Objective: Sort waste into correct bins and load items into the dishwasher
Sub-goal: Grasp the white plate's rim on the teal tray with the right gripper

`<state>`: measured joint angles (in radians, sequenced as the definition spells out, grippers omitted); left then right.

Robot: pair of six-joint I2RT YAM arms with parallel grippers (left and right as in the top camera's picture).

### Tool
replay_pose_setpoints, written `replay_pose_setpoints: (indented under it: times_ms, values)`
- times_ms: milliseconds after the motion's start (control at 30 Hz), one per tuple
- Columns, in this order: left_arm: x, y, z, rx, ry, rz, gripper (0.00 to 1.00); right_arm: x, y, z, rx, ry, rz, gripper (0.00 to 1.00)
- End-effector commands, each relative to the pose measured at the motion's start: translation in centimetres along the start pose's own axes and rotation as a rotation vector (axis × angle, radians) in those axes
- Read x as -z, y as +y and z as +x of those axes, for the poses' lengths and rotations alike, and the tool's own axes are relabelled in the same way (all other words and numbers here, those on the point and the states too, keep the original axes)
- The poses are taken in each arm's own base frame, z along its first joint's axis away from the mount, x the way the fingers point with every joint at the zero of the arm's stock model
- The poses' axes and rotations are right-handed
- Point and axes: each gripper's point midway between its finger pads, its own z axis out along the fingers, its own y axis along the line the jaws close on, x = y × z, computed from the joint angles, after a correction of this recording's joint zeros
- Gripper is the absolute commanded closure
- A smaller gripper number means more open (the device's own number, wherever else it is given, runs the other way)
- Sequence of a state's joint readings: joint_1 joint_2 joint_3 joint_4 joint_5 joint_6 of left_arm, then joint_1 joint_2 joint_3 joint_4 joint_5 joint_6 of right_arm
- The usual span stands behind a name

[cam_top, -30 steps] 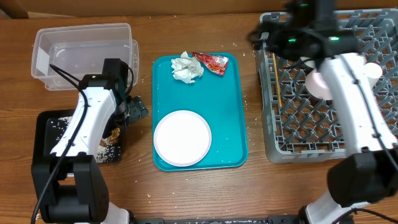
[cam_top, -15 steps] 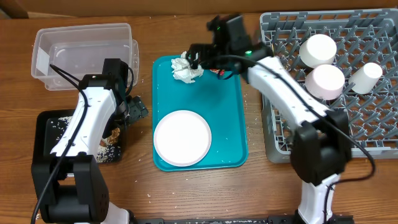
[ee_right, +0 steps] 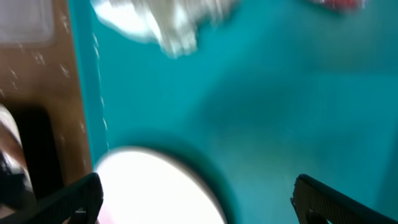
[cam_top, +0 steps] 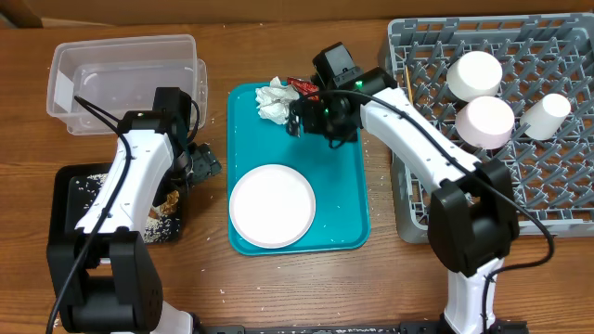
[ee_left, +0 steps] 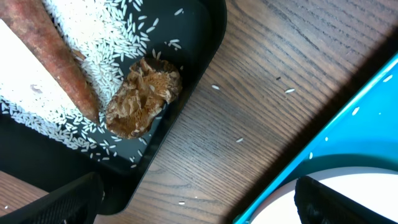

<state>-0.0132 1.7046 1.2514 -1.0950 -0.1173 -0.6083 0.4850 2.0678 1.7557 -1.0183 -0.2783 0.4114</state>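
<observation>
Plate (cam_top: 272, 206), large and white, lies at the near end of your teal tray (cam_top: 348, 186). Your left gripper (ee_left: 199, 200) hangs spread over the edge of the black tray (ee_left: 37, 165). Your right gripper (ee_right: 199, 202) hovers spread mid-tray. Beyond it lie the crumpled napkin (cam_top: 278, 100) and red wrapper (cam_top: 299, 89).

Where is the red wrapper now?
Overhead, the red wrapper lies at the teal tray's far end, right of the crumpled napkin, partly under the right arm.

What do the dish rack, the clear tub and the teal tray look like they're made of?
Dish rack: grey moulded plastic, matt; thin lattice and pegs. Tub: clear plastic; see-through walls. Teal tray: probably smooth plastic; uniform colour, raised rim.
</observation>
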Motion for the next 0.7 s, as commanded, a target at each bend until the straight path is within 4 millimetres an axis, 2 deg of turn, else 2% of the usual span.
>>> replay_pose_setpoints:
  times_ms: [0, 100, 233, 333, 367, 467, 667]
  values:
    - [-0.3, 0.2, -0.1, 0.019, 0.0, -0.016, 0.0, 2.7, 0.0, 2.5, 0.08, 0.064, 0.019, 0.0]
    - [-0.3, 0.2, -0.1, 0.019, 0.0, -0.016, 0.0, 2.3, -1.3, 4.6, 0.105, 0.146, 0.058, 0.02]
    - [-0.3, 0.2, -0.1, 0.019, 0.0, -0.016, 0.0, 1.1, -2.4, 6.0, 0.094, 0.191, 0.077, 0.12]
    - [-0.3, 0.2, -0.1, 0.018, 0.0, -0.016, 0.0, -0.3, -3.0, 7.1, 0.083, 0.215, 0.086, 0.2]
    - [-0.3, 0.2, -0.1, 0.019, 0.0, -0.016, 0.0, -1.2, -3.2, 7.8, 0.071, 0.226, 0.087, 0.25]
    - [-0.3, 0.2, -0.1, 0.018, 0.0, -0.016, 0.0, -2.3, -3.3, 9.3, 0.084, 0.258, 0.096, 0.38]
    - [-0.3, 0.2, -0.1, 0.019, 0.0, -0.016, 0.0, -3.5, -1.3, 11.4, 0.16, 0.283, 0.093, 0.38]
